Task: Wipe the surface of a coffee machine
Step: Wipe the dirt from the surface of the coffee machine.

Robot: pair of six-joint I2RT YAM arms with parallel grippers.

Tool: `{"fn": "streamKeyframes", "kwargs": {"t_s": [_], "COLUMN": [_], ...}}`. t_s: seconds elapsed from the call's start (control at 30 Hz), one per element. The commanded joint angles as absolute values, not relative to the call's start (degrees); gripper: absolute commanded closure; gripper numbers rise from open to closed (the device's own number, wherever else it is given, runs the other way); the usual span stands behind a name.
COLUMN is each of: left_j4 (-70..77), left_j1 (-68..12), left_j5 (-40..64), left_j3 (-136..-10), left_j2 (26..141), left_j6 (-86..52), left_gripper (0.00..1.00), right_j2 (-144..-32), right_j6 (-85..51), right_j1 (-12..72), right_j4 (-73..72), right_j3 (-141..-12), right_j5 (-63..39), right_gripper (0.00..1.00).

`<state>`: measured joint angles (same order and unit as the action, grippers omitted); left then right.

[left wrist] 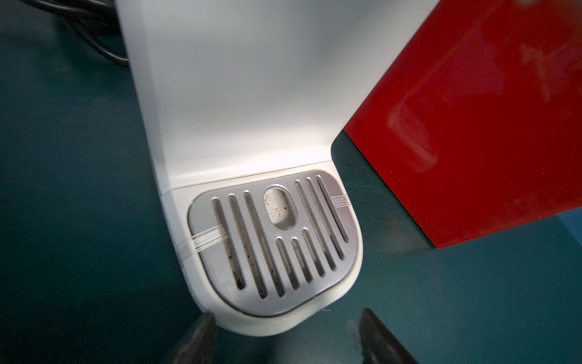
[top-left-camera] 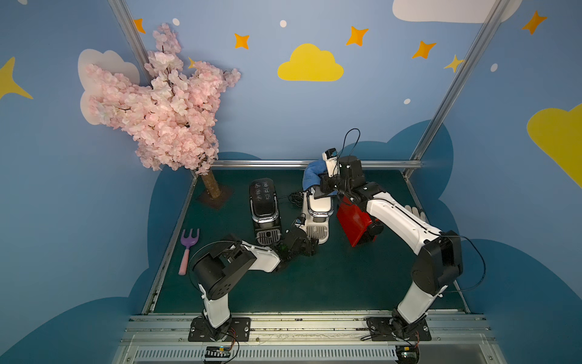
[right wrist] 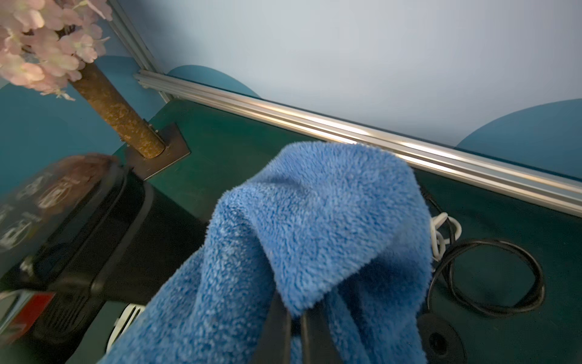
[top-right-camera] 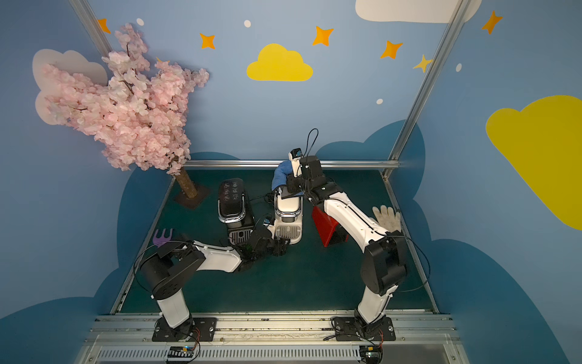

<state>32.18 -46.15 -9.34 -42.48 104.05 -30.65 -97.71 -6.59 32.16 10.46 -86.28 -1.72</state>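
Evidently the wiping step itself was in hand. The cream-white coffee machine [top-left-camera: 317, 217] stood near the middle of the green table [top-left-camera: 315, 280], between a black machine [top-left-camera: 264, 208] and a red one [top-left-camera: 354, 220], with its drip grille [left wrist: 274, 236] facing the robot. The right gripper [right wrist: 294, 318] was closed tight on a fluffy blue cloth [right wrist: 315, 236]. In both top views it hung over the rear of the machine's rounded top, with the cloth [top-left-camera: 311, 175] bunched and draped at that back end. Whether the cloth actually pressed on the shell could not be told, since the arm hid the spot. The left gripper [left wrist: 285, 318] sat low at the front of the base with its jaws wide apart and nothing clamped between them. One fingertip [left wrist: 203, 320] lay touching or just beside a corner of the base, while the other stood clear of it. This looked like a brace against sliding rather than a hold. The next move probably called for drawing the cloth forward across the top toward the chrome band under light downward pressure, with the left gripper steadying the base. The loose black cord [right wrist: 491, 277] behind the machine would need avoiding.
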Motion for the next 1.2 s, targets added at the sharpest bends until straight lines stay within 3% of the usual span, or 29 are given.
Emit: {"fn": "streamKeyframes", "kwargs": {"t_s": [0.0, 0.4, 0.73, 1.17], "left_j4": [31.4, 32.2, 32.8, 32.2], "left_j1": [-46.1, -45.5, -45.4, -45.4], "left_j5": [-8.6, -6.4, -6.9, -7.1], "left_j3": [-44.1, -46.2, -44.4, -43.1], "left_j2": [106.2, 109.2, 108.2, 105.8], "left_j6": [-31.2, -31.7, -32.4, -32.5], "left_gripper": [0.28, 0.28, 0.28, 0.28], "right_j2": [-94.5, -86.3, -96.2, -110.4], "right_j6": [-8.3, -7.0, -8.2, -12.0], "right_j1": [33.8, 39.6, 38.7, 32.1], "right_j4": [15.9, 19.0, 19.1, 18.8], "right_j3": [-80.2, -73.0, -82.4, -96.9], "right_j5": [-4.5, 0.0, 8.5, 5.8], "right_gripper": [0.99, 0.99, 0.99, 1.0]}}
